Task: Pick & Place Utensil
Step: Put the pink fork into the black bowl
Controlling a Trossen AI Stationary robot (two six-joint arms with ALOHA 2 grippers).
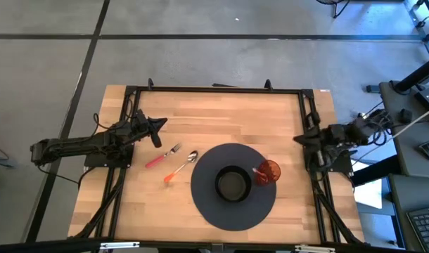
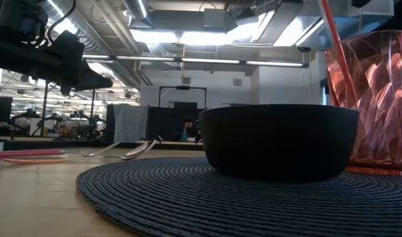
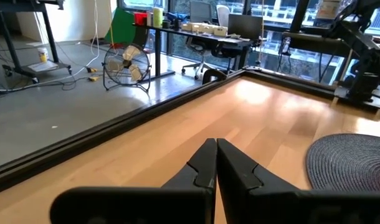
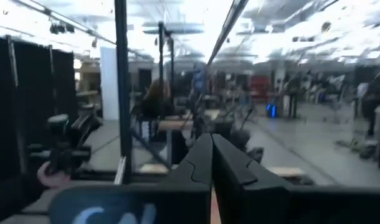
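Red-handled metal fork (image 1: 162, 156) and orange-handled metal spoon (image 1: 180, 168): on the wooden bench (image 1: 200, 112) beside the dark round woven placemat (image 1: 233, 211), long axes diagonal, just beyond the left pincer (image 1: 158, 125), pressed together, empty; right pincer (image 1: 299, 138) likewise closed, well apart.

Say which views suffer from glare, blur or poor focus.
Low view: ceiling lights glare, the bowl sits in silhouette, and the fork and spoon are soft. Right wrist view: blurred throughout. Left wrist view: window light glares on the table. High view: even.
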